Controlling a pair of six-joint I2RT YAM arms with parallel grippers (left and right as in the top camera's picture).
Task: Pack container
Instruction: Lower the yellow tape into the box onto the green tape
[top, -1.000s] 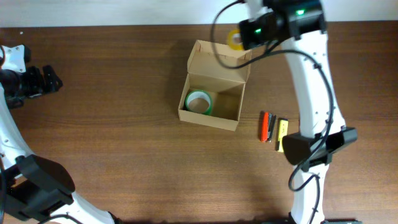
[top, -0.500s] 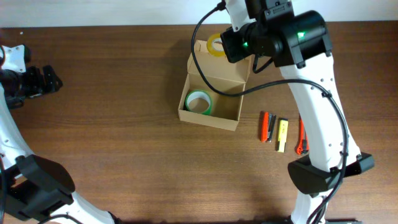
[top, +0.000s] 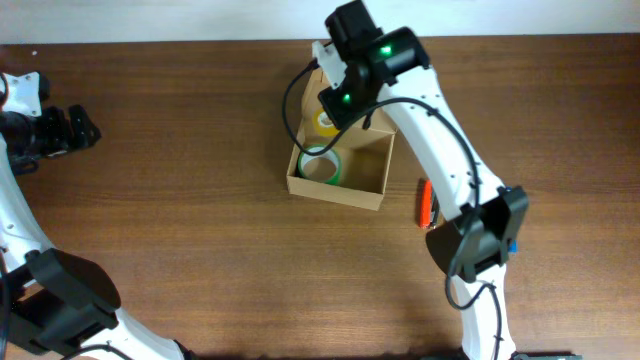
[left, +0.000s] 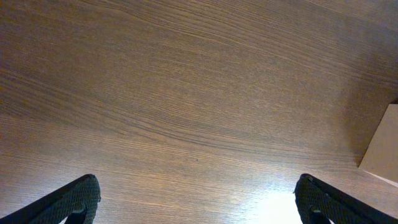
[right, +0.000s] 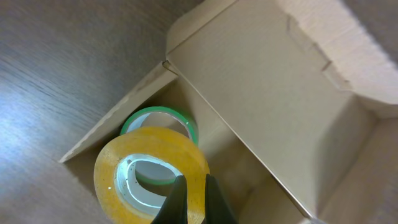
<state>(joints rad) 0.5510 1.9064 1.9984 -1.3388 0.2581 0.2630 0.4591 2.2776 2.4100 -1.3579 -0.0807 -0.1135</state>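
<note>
Two rolls matter now: the green tape roll (top: 320, 163) lying flat in the lower-left corner of the container (top: 335, 192), and the yellow tape roll (right: 152, 171) that my right fingers (right: 177, 205) pinch by its wall, one finger inside the ring and one outside. My left fingers (left: 78, 199) are spread wide, grasping nothing, parked near the left edge of the overhead frame, well apart from the box.

The container sits upper centre in the overhead view, its lid flap (right: 267, 93) thrown back toward the top of the frame. I judge this to be the placing step: the yellow roll hangs above the open box, and in my right wrist view it overlaps the green roll below it. Next I need to come down inside the walls without clipping the flap, settle the roll either on the green one or on the bare floor toward the right of the box, and only then let go.

A red tool (top: 424, 203) lies just right of the box, partly hidden by my arm, likely waiting its turn. The surface (top: 180, 200) is dark brown wood grain. A pale strip (top: 150, 20) runs along the top edge; I cannot tell what it is.
</note>
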